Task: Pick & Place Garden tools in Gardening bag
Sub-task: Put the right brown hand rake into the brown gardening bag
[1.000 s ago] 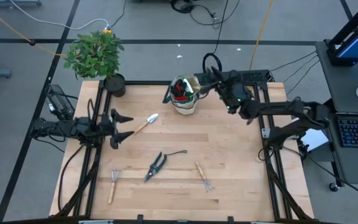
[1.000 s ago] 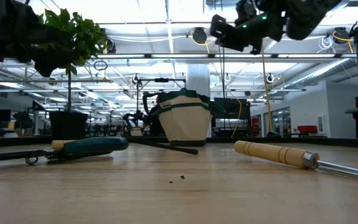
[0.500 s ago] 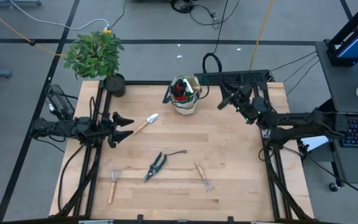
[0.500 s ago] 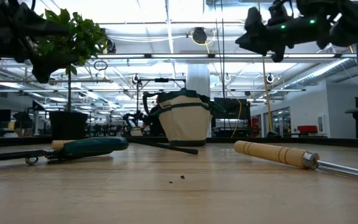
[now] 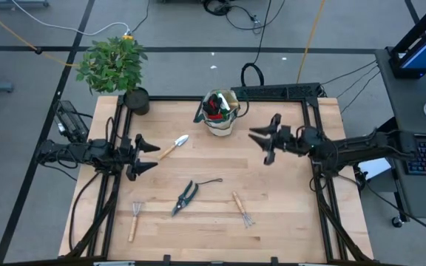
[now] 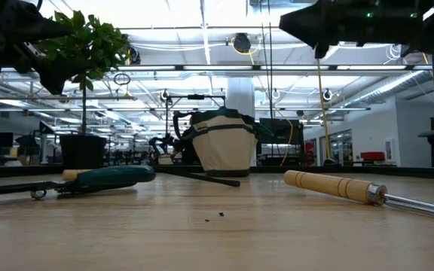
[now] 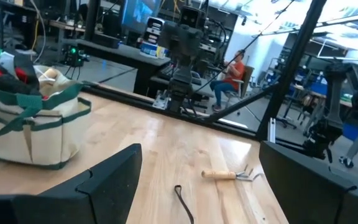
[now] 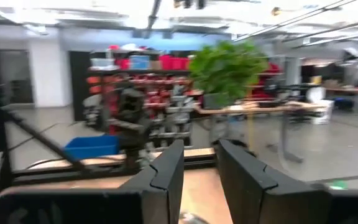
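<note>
A robotics lab is showing here: other robot arms (image 7: 182,50) are standing on benches, cables (image 5: 268,29) are trailing across the floor, shelving (image 8: 135,81) is lining the wall.

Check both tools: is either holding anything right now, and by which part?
Nothing is held. The left tool hangs open beside the trowel; the right tool hangs over bare table, nothing between its fingers.

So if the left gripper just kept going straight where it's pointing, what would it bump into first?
Probably the silver trowel. The left gripper, jaws open, points across the table, and the trowel's wooden handle lies just ahead, slightly to one side. How high the gripper hangs is unclear, so it might pass over it.
</note>
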Tool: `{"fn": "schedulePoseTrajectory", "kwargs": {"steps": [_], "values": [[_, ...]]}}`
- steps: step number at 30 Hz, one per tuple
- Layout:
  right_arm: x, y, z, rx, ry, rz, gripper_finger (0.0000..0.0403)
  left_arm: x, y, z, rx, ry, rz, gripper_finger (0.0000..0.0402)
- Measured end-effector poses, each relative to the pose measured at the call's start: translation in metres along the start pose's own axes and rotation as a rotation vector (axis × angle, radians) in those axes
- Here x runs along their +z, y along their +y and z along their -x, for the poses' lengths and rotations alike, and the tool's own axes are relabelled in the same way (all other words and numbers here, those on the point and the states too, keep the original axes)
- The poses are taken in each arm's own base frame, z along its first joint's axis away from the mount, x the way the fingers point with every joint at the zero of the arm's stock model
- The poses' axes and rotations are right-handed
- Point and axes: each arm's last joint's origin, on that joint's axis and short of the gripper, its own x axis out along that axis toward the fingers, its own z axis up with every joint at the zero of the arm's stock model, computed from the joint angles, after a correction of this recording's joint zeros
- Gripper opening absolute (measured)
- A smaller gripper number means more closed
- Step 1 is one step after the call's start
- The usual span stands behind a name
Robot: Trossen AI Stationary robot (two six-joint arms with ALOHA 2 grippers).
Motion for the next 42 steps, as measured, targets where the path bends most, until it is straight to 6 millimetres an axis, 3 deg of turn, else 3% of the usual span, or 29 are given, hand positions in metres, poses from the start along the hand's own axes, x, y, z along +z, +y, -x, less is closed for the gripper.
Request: {"fn": "schedulePoseTrajectory", "kwargs": {"steps": [15,26,37,42], "values": [[0.006,0.048,-0.009,0.217,0.281,0.041,0.0089,-0.001,-0.002,0.0,-0.08,0.021,-0.003,0.0333],[0.012,0.085,0.003,0.367,0.414,-0.096,0.0089,-0.002,-0.002,0.0,-0.087,0.038,-0.011,0.0333],[-0.009,0.116,0.01,0.451,0.545,-0.196,0.0089,-0.008,-0.001,0.0,-0.071,0.098,-0.018,0.0333],[-0.005,0.13,-0.001,0.462,0.567,-0.188,0.0089,-0.01,0.0,0.001,-0.067,0.12,-0.059,0.0333]]}}
